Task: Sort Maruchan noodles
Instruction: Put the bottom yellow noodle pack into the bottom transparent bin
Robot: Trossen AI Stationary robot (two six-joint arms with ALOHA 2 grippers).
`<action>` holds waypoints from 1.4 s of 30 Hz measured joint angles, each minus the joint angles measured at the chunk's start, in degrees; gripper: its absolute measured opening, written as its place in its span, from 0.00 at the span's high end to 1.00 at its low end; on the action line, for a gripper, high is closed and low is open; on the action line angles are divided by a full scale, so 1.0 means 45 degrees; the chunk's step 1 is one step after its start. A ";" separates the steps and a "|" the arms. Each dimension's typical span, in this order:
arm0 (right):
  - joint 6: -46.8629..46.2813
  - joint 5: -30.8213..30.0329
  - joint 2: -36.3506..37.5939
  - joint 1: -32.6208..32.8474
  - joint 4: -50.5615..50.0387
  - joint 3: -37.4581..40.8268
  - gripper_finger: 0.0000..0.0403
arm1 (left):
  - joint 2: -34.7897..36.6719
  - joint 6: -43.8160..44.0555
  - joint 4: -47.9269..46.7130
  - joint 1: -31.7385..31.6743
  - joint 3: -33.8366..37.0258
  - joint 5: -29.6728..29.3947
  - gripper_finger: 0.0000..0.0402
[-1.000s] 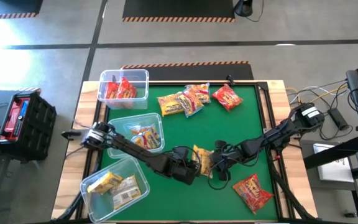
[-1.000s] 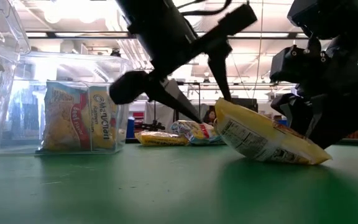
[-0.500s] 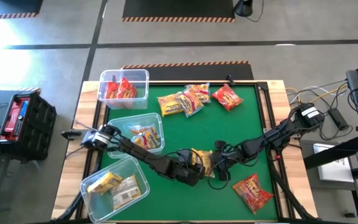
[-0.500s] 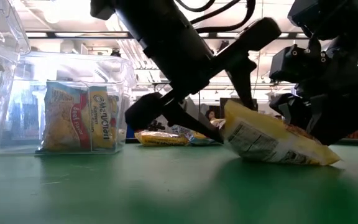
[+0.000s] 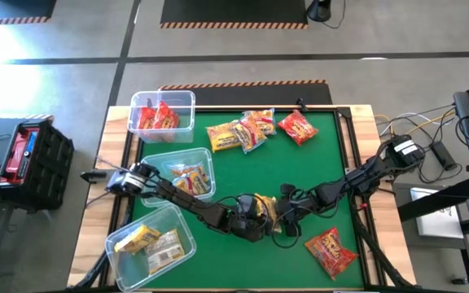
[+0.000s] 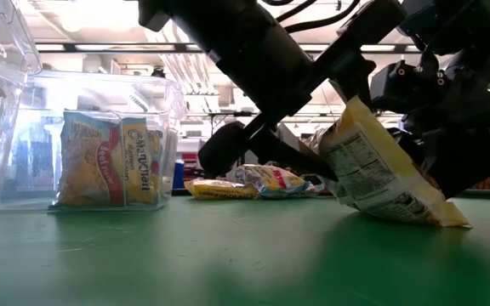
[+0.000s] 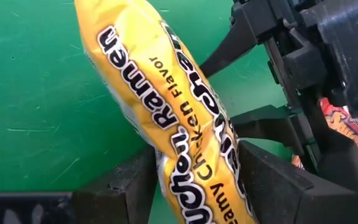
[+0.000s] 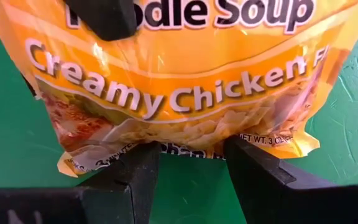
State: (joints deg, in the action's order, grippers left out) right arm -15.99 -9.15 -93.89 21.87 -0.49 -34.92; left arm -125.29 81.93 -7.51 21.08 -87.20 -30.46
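Along the left edge of the green table (image 5: 316,175), three clear bins are seen in the high view: the far bin (image 5: 163,115) holding red packets (image 5: 158,119), the middle bin (image 5: 187,175) holding orange-with-blue packets (image 5: 190,181), and the near bin (image 5: 151,244) holding yellow packets (image 5: 145,242). At the far middle of the mat, a loose cluster of unsorted packets (image 5: 241,132) is noted, with a red packet (image 5: 297,128) just beside it. At the table's centre front, the left gripper (image 5: 255,218) is starting to close on the yellow Creamy Chicken packet (image 5: 265,209); in the left wrist view the packet (image 7: 166,118) is edgewise between the two dark fingers (image 7: 120,190). In the low view the packet (image 6: 381,183) is tilted up, one corner apparently resting on the mat. The right gripper (image 5: 286,213) meets the same packet from the other side; in the right wrist view its fingers (image 8: 260,171) straddle the packet's lower edge (image 8: 185,93), and contact cannot be confirmed. Further right, a lone red packet (image 5: 330,248) lies near the front edge. The step in hand is judged to be a handover or regrasp of the yellow packet between the arms. The next move would call for one gripper to let go cleanly, then a carry to the near bin, where matching yellow packets are kept.
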 joint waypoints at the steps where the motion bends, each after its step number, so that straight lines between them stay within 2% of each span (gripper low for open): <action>1: -0.0005 0.0000 0.0000 0.0000 0.0000 0.0000 0.56 | 0.0000 0.0000 -0.0005 0.0000 0.0000 0.0000 0.52; 7: -0.0876 -0.0014 0.0240 0.0005 0.0004 -0.0010 0.56 | 0.0000 0.0049 -0.0044 -0.0010 0.0000 0.0122 0.66; 11: -0.1476 0.0101 0.1317 0.0056 -0.0390 -0.0021 0.56 | 0.0005 0.0061 0.0004 -0.0010 -0.0019 0.0200 0.73; 15: -0.2257 0.0246 0.3011 0.0188 -0.1786 0.0033 0.56 | 0.0048 -0.0034 -0.0001 -0.0010 -0.0022 0.0534 0.72; 21: -0.3856 0.0184 0.5334 0.0588 -0.2122 -0.0060 0.56 | 0.0145 -0.0126 -0.0138 0.0049 -0.0024 0.0780 0.72; 30: -0.4815 0.0153 0.6428 0.1110 -0.2212 -0.0058 0.56 | 0.0795 -0.1516 -0.0662 0.0039 -0.0199 0.0992 0.72; 32: -0.4823 0.0500 0.6431 0.1199 -0.2195 -0.0058 0.56 | 0.1143 -0.2117 -0.0826 0.0039 -0.0297 0.0992 0.73; 35: -0.4832 0.1755 0.6371 0.1253 -0.2240 -0.0058 0.56 | 0.1600 -0.2774 -0.1296 0.0039 -0.0301 0.1144 0.73; 39: -0.5165 0.3257 0.6309 0.1258 -0.2287 -0.0053 0.56 | 0.2343 -0.2842 -0.2523 0.0081 -0.0296 0.1338 0.73; 42: -0.5456 0.3749 0.6309 0.1256 -0.2238 -0.0027 0.56 | 0.3037 -0.2921 -0.3613 0.0136 -0.0296 0.1336 0.73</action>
State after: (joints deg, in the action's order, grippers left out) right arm -40.54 7.72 -65.49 27.52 -10.56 -35.04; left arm -111.63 68.79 -23.77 21.69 -88.53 -24.45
